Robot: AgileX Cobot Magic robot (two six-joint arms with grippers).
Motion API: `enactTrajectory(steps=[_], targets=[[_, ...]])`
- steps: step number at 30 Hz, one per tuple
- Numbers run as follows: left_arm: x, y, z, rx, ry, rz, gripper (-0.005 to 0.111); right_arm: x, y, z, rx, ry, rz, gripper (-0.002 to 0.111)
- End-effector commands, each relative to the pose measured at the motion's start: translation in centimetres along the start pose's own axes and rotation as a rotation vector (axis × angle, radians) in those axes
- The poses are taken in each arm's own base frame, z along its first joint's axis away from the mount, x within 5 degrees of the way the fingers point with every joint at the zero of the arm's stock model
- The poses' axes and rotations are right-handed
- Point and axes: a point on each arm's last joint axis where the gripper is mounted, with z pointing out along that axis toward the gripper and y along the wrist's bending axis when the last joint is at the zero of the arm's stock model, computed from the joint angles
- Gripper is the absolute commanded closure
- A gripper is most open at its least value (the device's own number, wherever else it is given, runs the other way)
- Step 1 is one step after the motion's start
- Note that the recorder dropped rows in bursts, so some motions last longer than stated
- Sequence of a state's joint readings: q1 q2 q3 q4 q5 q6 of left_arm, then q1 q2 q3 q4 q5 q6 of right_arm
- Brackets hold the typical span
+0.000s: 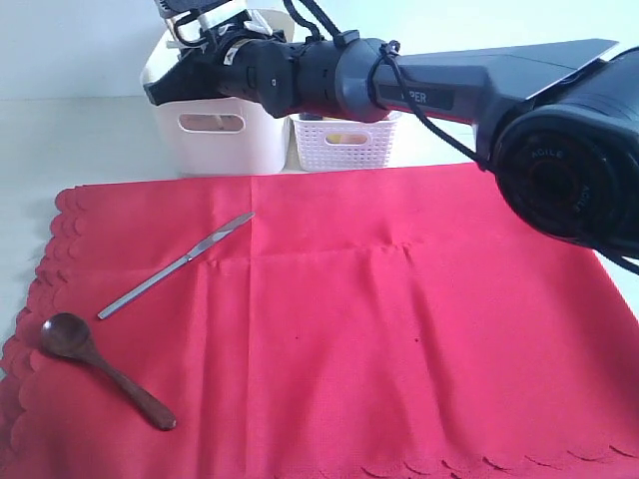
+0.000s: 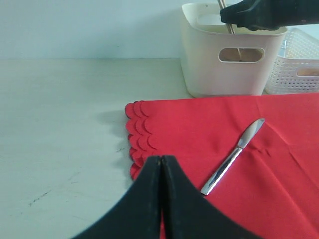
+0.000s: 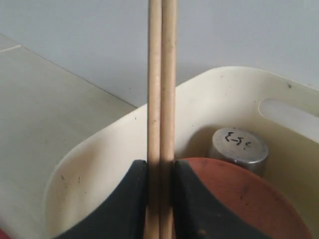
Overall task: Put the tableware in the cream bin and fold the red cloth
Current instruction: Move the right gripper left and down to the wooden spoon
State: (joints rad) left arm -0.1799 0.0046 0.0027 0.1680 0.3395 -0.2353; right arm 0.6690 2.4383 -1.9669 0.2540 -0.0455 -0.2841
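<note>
- Wooden chopsticks (image 3: 161, 74) clamped in right gripper (image 3: 160, 172) over cream bin (image 1: 215, 150); next, the jaws should part.
- Left gripper (image 2: 161, 163) pressed together, empty; metal knife (image 1: 180, 264) at ten o'clock on red cloth (image 1: 399, 329).

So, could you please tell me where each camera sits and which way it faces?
Exterior: off the arms, by the red cloth's near edge, facing across it to the cream bin; the right arm shows.
Left wrist: low over the cloth's scalloped edge, facing the metal knife and bin; shut left gripper shows.
Right wrist: above the bin, looking in; right gripper holds the wooden chopsticks.
Shared: all see the bin.
</note>
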Motion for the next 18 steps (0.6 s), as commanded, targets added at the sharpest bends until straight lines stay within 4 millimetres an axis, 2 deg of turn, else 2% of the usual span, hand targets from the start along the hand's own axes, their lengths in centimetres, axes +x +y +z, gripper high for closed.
enactTrajectory(steps=[1,5,7,10,14,18], targets=[[-0.2,-0.1,-0.1,0.008,-0.018,0.0,0.105,-0.7,0.1,-0.5,-0.017,0.031,-0.002,0.088],[-0.2,-0.1,-0.1,0.008,-0.018,0.0,0.105,-0.6,0.3,-0.7,-0.027,0.076,0.131,0.058],[-0.2,-0.1,-0.1,0.008,-0.018,0.0,0.105,-1.0,0.3,-1.0,-0.029,0.086,0.194,0.053],[-0.2,-0.1,-0.1,0.008,-0.018,0.0,0.105,-2.5,0.3,-1.9,-0.037,0.085,0.207,0.053],[-0.2,-0.1,-0.1,0.008,-0.018,0.0,0.105,-6.0,0.4,-4.3,-0.057,0.069,0.205,0.053],[-0.2,-0.1,-0.1,0.008,-0.018,0.0,0.105,-7.3,1.0,-6.7,-0.123,0.228,0.264,0.053]])
